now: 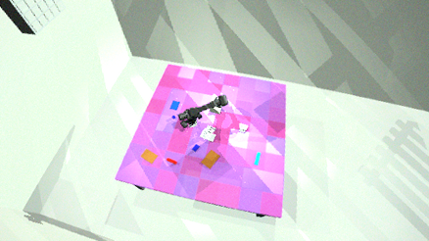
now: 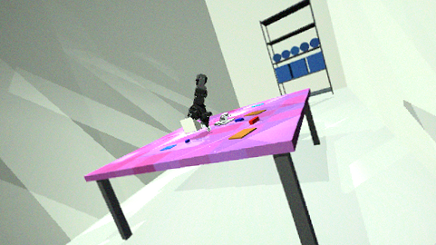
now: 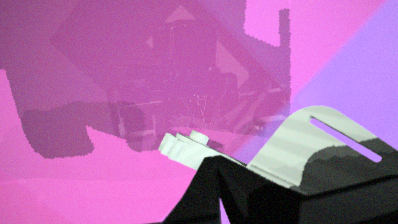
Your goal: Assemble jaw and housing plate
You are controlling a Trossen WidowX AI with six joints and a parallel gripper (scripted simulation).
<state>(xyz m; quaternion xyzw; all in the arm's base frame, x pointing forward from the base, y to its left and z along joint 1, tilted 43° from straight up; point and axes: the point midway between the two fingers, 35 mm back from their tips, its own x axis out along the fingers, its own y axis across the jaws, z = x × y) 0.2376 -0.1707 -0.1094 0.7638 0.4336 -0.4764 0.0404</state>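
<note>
My gripper (image 3: pixel 213 164) (image 2: pixel 207 125) is shut on a white jaw (image 3: pixel 285 142). In the wrist view its toothed end with a short round stub points left and its wide slotted part lies at the right, above the table. A white assembly (image 1: pixel 209 133) (image 2: pixel 223 121) stands on the pink and purple table (image 1: pixel 216 191) (image 2: pixel 192 157), beside the gripper. Its pins and the other jaw are too small to tell apart. A smaller white piece (image 1: pixel 243 128) lies farther off. Which piece is the housing plate I cannot tell.
A pale block (image 2: pixel 189 125) stands behind the arm. Around lie orange plates (image 1: pixel 149 156) (image 1: pixel 210 159), a red bar (image 1: pixel 172 160) (image 2: pixel 253 120), a dark blue block (image 1: pixel 195 147) (image 2: pixel 239 120), a blue plate (image 1: pixel 174 104) (image 2: pixel 168 147), a tiny blue piece (image 1: pixel 173 117) and a cyan bar (image 1: pixel 258 158).
</note>
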